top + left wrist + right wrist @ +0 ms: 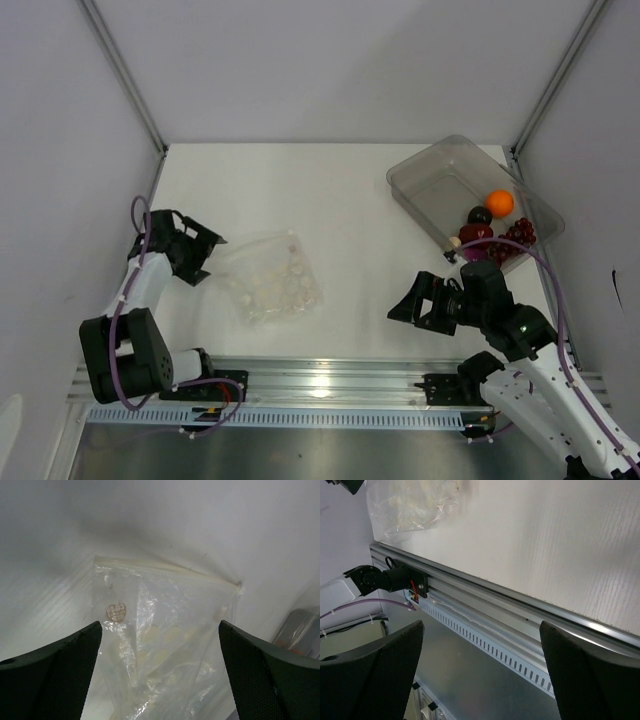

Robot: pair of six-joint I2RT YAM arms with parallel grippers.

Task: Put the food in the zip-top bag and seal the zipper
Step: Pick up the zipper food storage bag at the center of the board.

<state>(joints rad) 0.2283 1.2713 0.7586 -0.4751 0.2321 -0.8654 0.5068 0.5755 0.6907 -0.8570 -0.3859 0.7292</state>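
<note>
white table top, grey walls on three sides, metal rail along the near edge.

left gripper: jaws spread full wide, nothing held. it sits just beside the left edge of the zip-top bag; contact cannot be told. in the wrist view the bag lies flat ahead between the two fingers, zipper on the far edge.

right gripper: jaws also full wide, empty, over bare table between bag and clear bin, touching neither.

counts: one bag, crinkled, left of centre. one bin, far right. food all in the bin's near end: one orange ball, one dark plum-like ball, one red ball, one purple item, one small pale item, one bunch of grapes.
</note>
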